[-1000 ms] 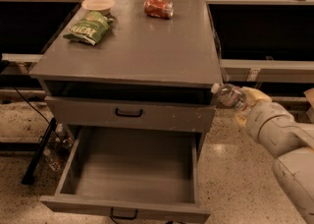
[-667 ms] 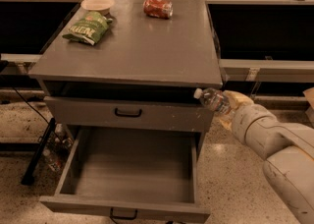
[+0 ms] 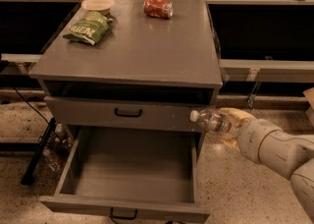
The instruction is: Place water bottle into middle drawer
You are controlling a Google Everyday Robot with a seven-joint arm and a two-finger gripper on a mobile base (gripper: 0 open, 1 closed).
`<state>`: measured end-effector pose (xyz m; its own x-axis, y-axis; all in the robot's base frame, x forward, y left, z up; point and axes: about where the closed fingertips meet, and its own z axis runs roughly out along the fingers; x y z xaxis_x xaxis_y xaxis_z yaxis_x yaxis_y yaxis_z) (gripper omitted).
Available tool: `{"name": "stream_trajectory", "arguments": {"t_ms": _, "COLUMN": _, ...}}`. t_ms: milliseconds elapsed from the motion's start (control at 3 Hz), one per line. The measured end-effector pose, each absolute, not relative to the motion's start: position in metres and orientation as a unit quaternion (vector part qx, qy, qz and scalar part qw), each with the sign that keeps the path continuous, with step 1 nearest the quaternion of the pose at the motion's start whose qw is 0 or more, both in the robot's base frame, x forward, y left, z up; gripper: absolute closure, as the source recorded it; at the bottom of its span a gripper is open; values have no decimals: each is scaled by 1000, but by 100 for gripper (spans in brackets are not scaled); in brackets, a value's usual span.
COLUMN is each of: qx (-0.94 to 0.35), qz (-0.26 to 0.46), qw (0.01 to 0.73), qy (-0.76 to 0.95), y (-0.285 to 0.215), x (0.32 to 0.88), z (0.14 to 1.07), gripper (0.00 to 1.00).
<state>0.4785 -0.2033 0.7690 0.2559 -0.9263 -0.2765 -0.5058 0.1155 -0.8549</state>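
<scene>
The water bottle (image 3: 212, 120), clear with a white cap, lies sideways in the air with its cap pointing left, just right of the cabinet's front corner. My gripper (image 3: 234, 123) at the right holds it by its base end, shut on it. Below and to the left, the middle drawer (image 3: 78, 153) is pulled wide open, a plain grey tray with a black handle (image 3: 122, 214) on its front. The bottle hangs above the drawer's right rim, with its cap over the drawer front above.
The shut drawer front (image 3: 88, 112) above has a black handle. On the cabinet top (image 3: 147, 51) lie a green chip bag (image 3: 88, 27), a pale bowl (image 3: 98, 5) and a red crushed can (image 3: 158, 8). Black cables and a stand leg (image 3: 39, 152) lie on the floor at left.
My arm has carried the bottle leftward and slightly down, from beside the cabinet's right side toward the open drawer's right edge.
</scene>
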Motion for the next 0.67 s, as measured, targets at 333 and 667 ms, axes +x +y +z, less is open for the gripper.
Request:
{"name": "stream_trajectory", "arguments": {"t_ms": 333, "qx": -635, "qz": -200, "qw": 472, "qy": 579, "y": -206, "x": 491, "z": 754, "gripper": 100}}
{"name": "stream_trajectory", "arguments": {"t_ms": 667, "qx": -633, "qz": -193, "qw": 466, "qy": 588, "y": -211, "x": 499, "z": 746, "gripper": 100}}
